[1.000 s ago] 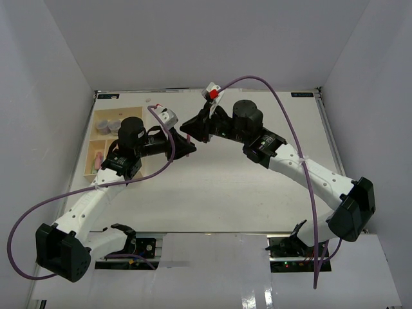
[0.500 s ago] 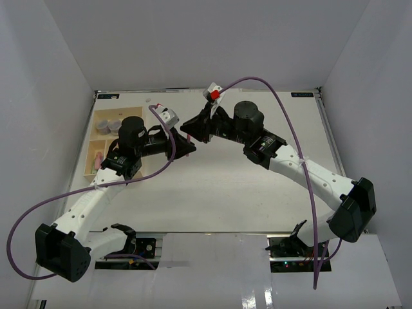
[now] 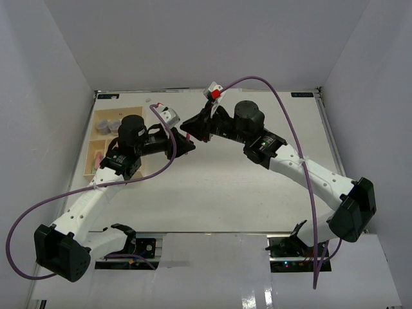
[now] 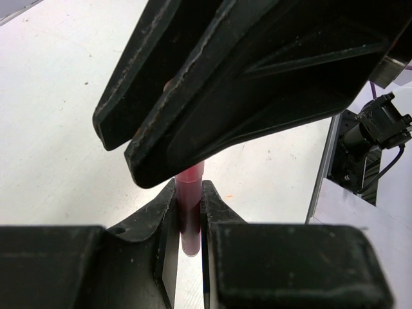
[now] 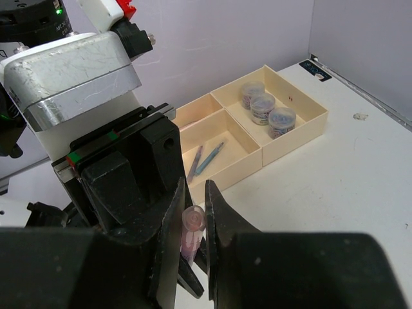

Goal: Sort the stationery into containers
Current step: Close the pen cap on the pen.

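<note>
left gripper (image 4: 188, 188) pinched narrow on pink pen (image 4: 190, 222), bottom centre of left wrist view. pen upright between the two fingers, lower end showing in the slot below the tips.

right gripper (image 5: 194, 187) clamped on the same pen, bottom centre of right wrist view. clear capped end of pen sits between its fingers, with left claw's black block and silver housing right behind it, filling the left of the frame.

in left wrist view the pen's upper part disappears into right claw's black fingers, which cover the top of the frame. both claws on one pen, tip to tip.

top view: meeting point upper centre-left, pen only a small pink sliver between the black tips. left arm (image 3: 96, 193) comes in from lower left, right arm (image 3: 309, 174) from lower right. white table (image 3: 225, 193) under both; height of pen above it not readable.

tray (image 5: 296, 138) in upper right of right wrist view, well apart from the claws. three round pots (image 5: 262, 108) in a row in its right-hand section. two pens (image 5: 205, 159) lying side by side in the middle section, one blue, other darker.

top view puts tray at upper left, partly hidden by left arm, with another pink item (image 3: 97, 161) in a narrow section at its left edge.

purple cable (image 3: 283, 116) loops over right arm.
</note>
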Action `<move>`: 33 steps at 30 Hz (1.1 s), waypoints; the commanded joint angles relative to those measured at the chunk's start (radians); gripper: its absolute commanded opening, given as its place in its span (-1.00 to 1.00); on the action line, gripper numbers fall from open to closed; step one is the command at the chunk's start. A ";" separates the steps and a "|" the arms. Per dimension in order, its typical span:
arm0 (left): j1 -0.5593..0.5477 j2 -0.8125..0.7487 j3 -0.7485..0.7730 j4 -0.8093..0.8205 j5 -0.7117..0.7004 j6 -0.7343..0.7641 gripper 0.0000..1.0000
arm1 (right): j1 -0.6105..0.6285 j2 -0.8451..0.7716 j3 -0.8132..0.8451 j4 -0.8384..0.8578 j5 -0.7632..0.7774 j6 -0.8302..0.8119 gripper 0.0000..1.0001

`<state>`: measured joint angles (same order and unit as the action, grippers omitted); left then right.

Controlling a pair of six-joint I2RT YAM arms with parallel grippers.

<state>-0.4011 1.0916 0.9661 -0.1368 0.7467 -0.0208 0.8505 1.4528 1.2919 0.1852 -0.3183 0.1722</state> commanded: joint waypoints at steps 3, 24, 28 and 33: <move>0.018 -0.070 0.215 0.375 -0.060 0.004 -1.00 | 0.027 0.109 -0.137 -0.516 -0.128 -0.031 -0.85; 0.018 -0.048 0.278 0.407 -0.101 0.013 -1.00 | 0.028 0.161 -0.203 -0.590 -0.136 -0.051 -0.85; 0.018 -0.041 0.283 0.422 -0.104 0.007 -1.00 | 0.027 0.185 -0.212 -0.598 -0.140 -0.056 -0.85; 0.018 -0.039 0.276 0.453 -0.119 -0.013 -1.00 | 0.028 0.196 -0.230 -0.592 -0.148 -0.059 -0.85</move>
<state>-0.4030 1.1408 1.0279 -0.2565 0.6670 0.0086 0.8330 1.4952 1.2545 0.2459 -0.3092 0.1566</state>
